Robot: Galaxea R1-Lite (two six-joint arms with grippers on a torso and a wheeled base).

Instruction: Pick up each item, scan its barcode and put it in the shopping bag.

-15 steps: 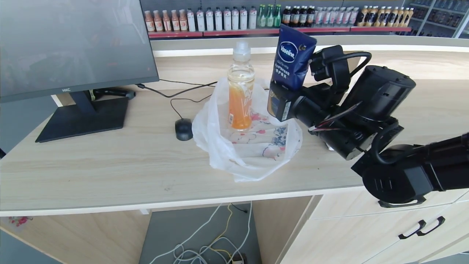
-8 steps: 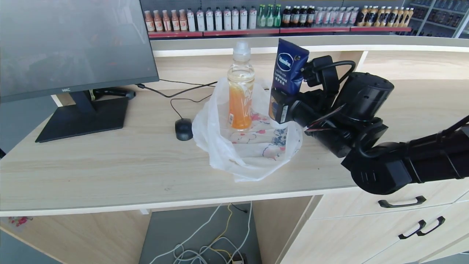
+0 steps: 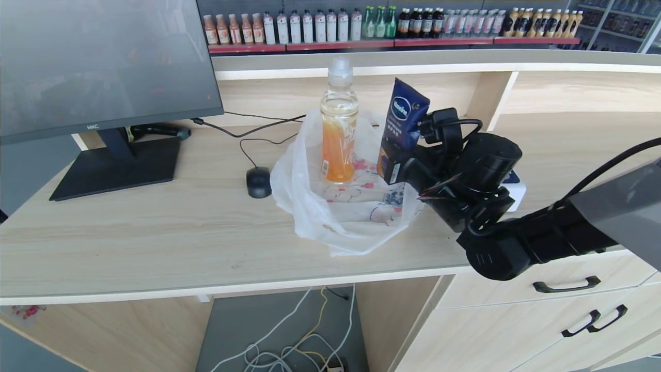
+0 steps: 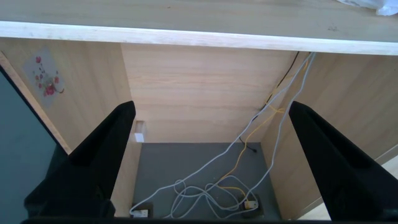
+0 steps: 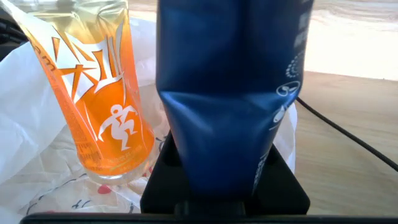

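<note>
My right gripper (image 3: 400,157) is shut on a dark blue lotion tube (image 3: 403,124), held upright at the right rim of the white plastic shopping bag (image 3: 351,206). An orange drink bottle (image 3: 339,124) with a clear cap stands upright inside the bag, just left of the tube. The right wrist view has the blue tube (image 5: 233,93) up close with the orange bottle (image 5: 102,99) beside it, over the crumpled bag (image 5: 37,149). My left gripper (image 4: 211,168) is open below the counter edge, its dark fingers (image 4: 93,168) spread wide above a tangle of cables.
A black monitor (image 3: 103,62) on its stand sits at the counter's left, with a black mouse (image 3: 258,182) and its cable beside the bag. A white box (image 3: 514,188) lies behind my right arm. Shelves of bottles (image 3: 392,23) line the back wall.
My right arm has carried the blue tube a little downward and slightly left, at the bag's right rim. The bottle and bag have not moved.
</note>
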